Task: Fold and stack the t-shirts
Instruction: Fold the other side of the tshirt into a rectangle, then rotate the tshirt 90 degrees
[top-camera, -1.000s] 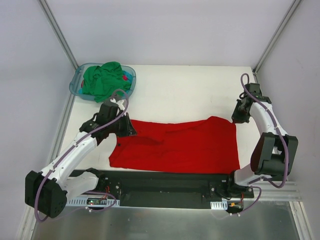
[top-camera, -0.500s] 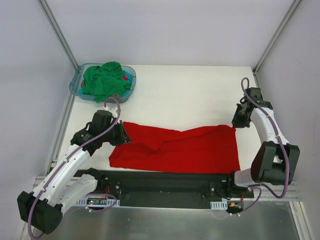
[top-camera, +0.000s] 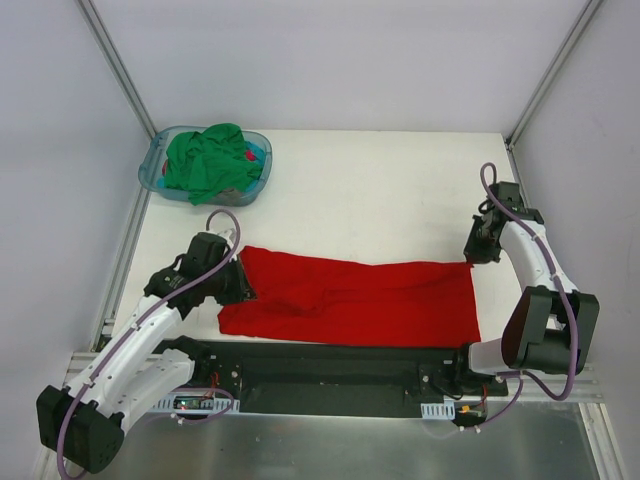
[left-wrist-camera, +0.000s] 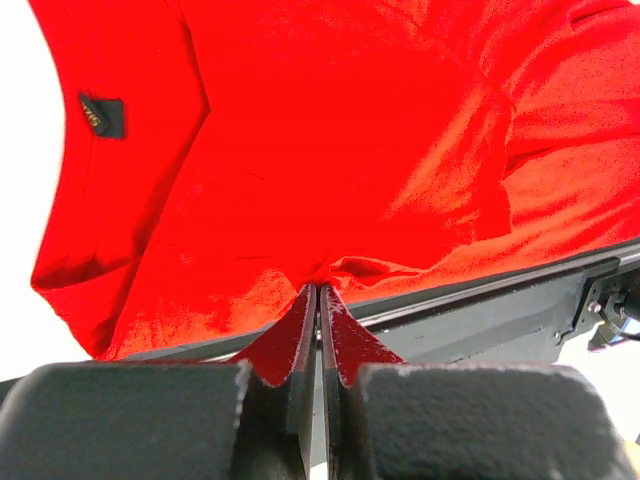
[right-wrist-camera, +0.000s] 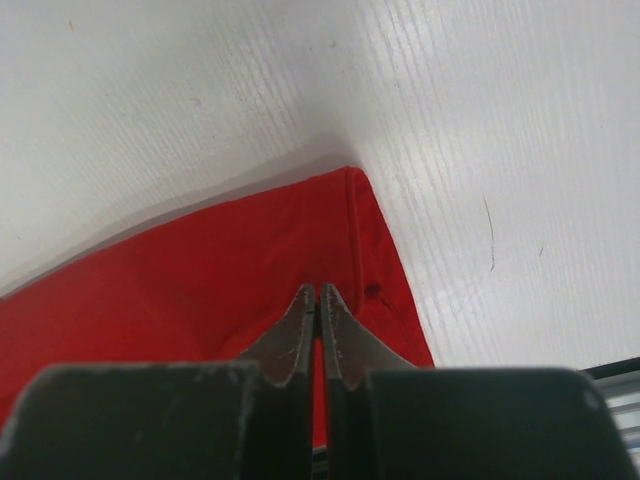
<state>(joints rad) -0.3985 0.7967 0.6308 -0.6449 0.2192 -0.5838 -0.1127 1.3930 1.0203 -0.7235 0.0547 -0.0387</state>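
Red shirt (top-camera: 360, 300) lies spread on the table (top-camera: 380, 190), on the near side of the basket (top-camera: 150, 176) and running away from it. Green shirt (top-camera: 205, 160) sits heaped in the basket. Left gripper (left-wrist-camera: 318, 290) is pinched tight on the red shirt's end nearest the basket. Right gripper (right-wrist-camera: 318, 292) is closed on the corner farthest from the basket. Risks noted: both pinches look shallow, so fabric may slip free if the arms pull apart or lift unevenly. Bunched cloth between the two grips could set a crooked fold. The hem on the side away from the basket may snag the black rail (top-camera: 340, 365).
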